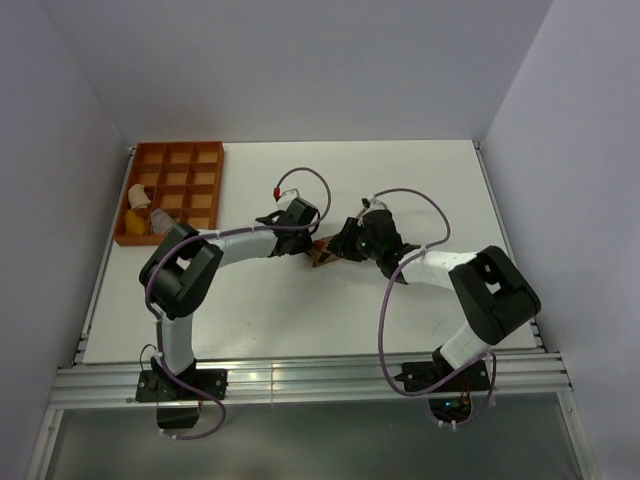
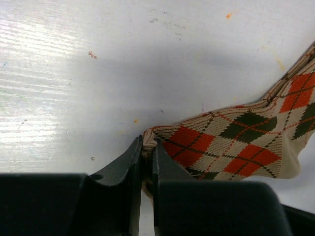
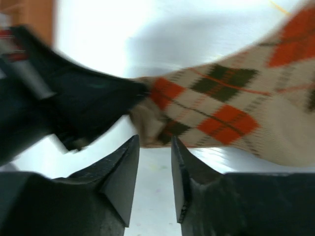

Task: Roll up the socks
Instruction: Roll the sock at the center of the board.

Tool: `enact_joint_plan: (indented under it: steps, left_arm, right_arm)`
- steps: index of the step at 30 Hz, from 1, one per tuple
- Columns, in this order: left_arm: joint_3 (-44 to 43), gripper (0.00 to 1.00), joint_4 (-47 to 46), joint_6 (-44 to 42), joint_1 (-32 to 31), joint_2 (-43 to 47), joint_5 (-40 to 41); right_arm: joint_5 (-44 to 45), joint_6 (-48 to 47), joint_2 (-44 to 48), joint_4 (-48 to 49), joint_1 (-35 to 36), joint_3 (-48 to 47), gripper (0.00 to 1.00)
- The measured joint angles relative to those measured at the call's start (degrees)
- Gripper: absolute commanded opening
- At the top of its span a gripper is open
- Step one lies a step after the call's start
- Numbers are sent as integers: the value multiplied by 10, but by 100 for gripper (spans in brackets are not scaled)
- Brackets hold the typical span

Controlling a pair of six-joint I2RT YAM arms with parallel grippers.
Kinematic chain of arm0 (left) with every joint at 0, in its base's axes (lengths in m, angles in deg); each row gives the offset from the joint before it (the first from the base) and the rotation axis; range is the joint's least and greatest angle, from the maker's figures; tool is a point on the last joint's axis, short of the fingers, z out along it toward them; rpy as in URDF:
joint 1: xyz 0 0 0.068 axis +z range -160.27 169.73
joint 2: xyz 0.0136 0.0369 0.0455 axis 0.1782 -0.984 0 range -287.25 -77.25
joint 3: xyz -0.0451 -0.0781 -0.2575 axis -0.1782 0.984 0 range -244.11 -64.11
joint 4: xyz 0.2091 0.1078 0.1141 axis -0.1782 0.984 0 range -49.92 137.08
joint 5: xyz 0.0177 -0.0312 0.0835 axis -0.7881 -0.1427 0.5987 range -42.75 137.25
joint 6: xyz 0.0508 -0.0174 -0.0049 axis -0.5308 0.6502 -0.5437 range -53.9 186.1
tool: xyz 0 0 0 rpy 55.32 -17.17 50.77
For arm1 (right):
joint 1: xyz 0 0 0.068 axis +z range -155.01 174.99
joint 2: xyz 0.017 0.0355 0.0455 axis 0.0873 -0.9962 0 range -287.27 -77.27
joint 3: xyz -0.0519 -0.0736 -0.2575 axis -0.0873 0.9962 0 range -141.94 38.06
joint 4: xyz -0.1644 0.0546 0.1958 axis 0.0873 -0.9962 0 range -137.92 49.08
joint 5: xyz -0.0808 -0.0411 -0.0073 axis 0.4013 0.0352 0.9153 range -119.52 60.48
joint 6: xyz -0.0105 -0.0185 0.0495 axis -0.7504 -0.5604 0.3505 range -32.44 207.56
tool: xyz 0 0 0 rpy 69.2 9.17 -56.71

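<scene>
A tan sock with red and dark green argyle diamonds (image 2: 236,142) lies on the white table between my two grippers; in the top view only a small part of this sock (image 1: 322,256) shows. My left gripper (image 2: 147,145) is shut on the sock's bunched edge, with fabric pinched between its fingers. My right gripper (image 3: 155,142) is open just short of the sock (image 3: 221,103), with only bare table between its fingers. The left gripper's dark body (image 3: 74,108) shows blurred in the right wrist view, on the same end of the sock. From above, the left gripper (image 1: 303,232) and right gripper (image 1: 345,245) nearly meet mid-table.
An orange compartment tray (image 1: 175,165) sits at the table's back left corner, with white and yellow items (image 1: 140,215) at its near end. White walls close in the table at the back and sides. A metal rail (image 1: 300,380) runs along the near edge.
</scene>
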Motion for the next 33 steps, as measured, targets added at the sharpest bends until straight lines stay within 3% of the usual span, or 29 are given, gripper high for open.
enact_joint_plan:
  steps: [11, 23, 27, 33]
  left_arm:
    - [-4, 1, 16, -22, -6, 0, 14]
    - [12, 0, 32, -59, -6, 22, 22]
    - [-2, 0, 61, -61, -6, 20, 32]
    - [-43, 0, 97, -60, -6, -9, 41]
  right_arm:
    - [73, 17, -83, -73, -7, -51, 38]
    - [44, -4, -158, -93, -22, -144, 37]
    - [19, -26, -154, -84, -23, -135, 37]
    - [-23, -62, -80, -30, -23, -26, 40]
